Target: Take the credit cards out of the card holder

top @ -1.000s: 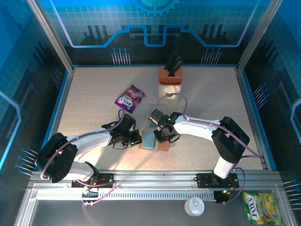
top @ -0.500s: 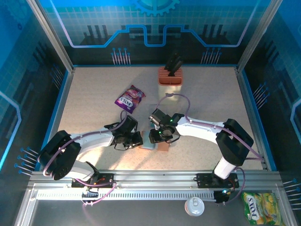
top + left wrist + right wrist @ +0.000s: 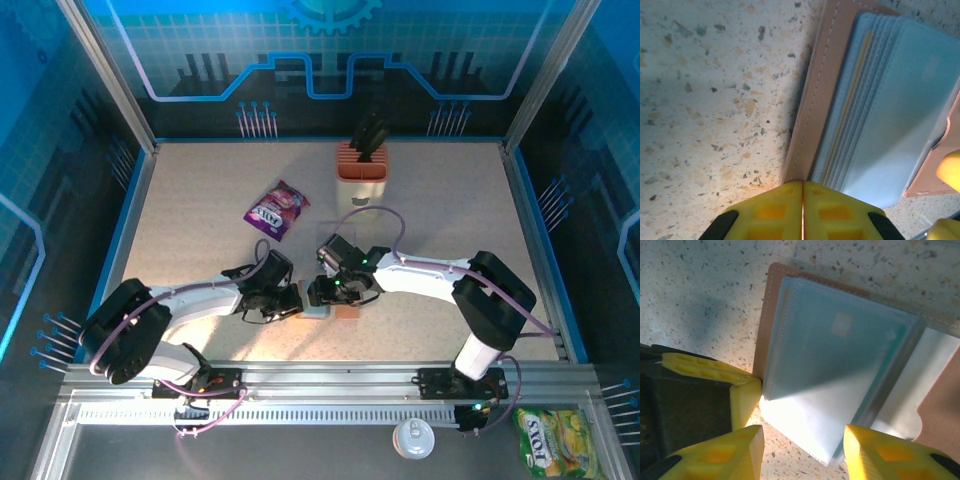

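Your right gripper (image 3: 802, 452) has its fingers apart, straddling the near corner of the credit cards (image 3: 840, 355). The left gripper (image 3: 802, 207), fingers together, is parked at the card holder (image 3: 812, 100) rim.

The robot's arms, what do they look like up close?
The left arm and right arm are white tubes with bulky black joints; thin purple cables loop along them. The left pincer and right pincer have chunky yellow fingers with recessed square pockets.
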Robot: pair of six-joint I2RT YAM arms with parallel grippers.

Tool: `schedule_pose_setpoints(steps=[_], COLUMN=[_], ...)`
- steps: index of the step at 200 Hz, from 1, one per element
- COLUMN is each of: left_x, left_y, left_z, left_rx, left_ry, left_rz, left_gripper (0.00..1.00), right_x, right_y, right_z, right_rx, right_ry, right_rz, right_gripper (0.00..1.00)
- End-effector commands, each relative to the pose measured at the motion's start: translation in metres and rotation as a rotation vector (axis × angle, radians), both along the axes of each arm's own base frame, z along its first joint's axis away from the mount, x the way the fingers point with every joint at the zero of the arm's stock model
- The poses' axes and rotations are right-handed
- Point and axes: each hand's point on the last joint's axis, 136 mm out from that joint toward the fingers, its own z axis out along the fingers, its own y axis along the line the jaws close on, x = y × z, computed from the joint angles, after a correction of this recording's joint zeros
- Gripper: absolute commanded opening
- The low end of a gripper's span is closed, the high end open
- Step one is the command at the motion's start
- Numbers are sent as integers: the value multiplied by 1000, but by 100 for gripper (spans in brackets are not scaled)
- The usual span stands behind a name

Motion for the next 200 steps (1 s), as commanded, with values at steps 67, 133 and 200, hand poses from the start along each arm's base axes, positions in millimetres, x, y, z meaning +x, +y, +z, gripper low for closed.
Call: schedule_pose_setpoints(steps=[67,133,200], left_x=[11,5,2], left_y=[6,9,12], left_z=[19,-1,-6], left_rx=[46,84,92], left_ry=[-51,-11,5], left_rz=[1,-19,-11], left_gripper=[10,10,10], right_x=[3,4,6], right_y=[2,5,7], right_z=[1,-1,-10], right_rx=[25,28,37], right_ry=[14,27,48], right_rz=[-8,-8,-27], right_gripper=[47,47,47])
